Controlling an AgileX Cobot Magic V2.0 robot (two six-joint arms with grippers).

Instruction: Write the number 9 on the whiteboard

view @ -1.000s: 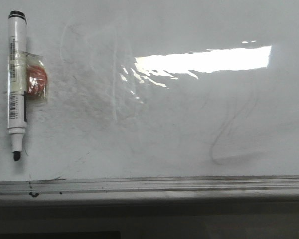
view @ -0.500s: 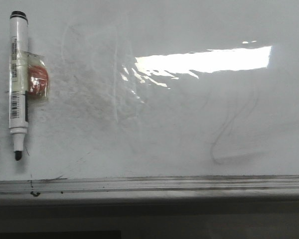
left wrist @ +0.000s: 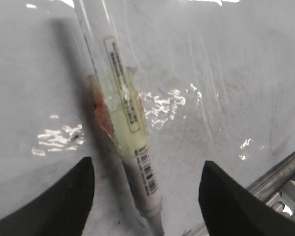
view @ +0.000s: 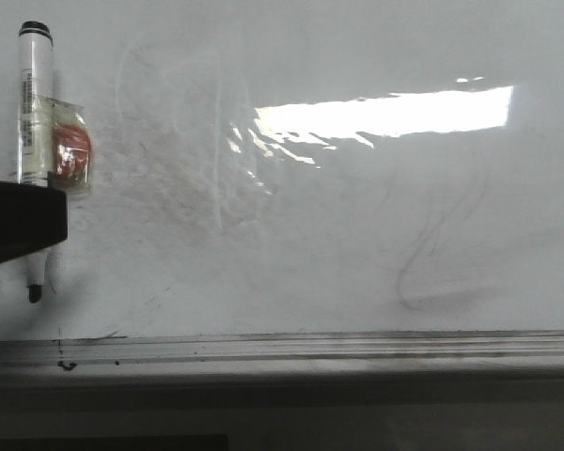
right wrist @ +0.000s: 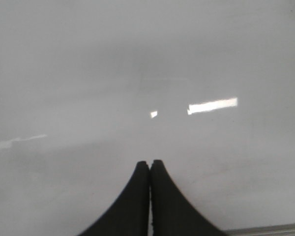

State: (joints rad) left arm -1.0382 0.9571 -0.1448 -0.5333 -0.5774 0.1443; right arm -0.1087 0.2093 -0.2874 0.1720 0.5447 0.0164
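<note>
Glossy whiteboard [view: 357, 235], grey smudges, bright rectangular glare patch [view: 385, 113] upper middle, grey metal bottom rim [view: 310, 348] with a few black ink specks at left. No black 9 stroke on it; only a faint grey erased squiggle [view: 432, 263] at right. Marker [view: 34, 103] lies far left on the board, white cylindrical barrel, black end cap up, dark tip [view: 34, 293] down, barcode label, wrapped in yellowish clear tape with a crinkly red-orange blob [view: 71, 155] stuck on its right side. Left gripper [left wrist: 145, 196] over the marker, matte black fingers [left wrist: 64, 201] spread wide either side of the barrel, not touching it; in the front view it's a dark block [view: 19, 221] crossing the lower barrel. Right gripper [right wrist: 150, 169]: smooth black curved fingertips pressed together, empty, above plain white board surface.
</note>
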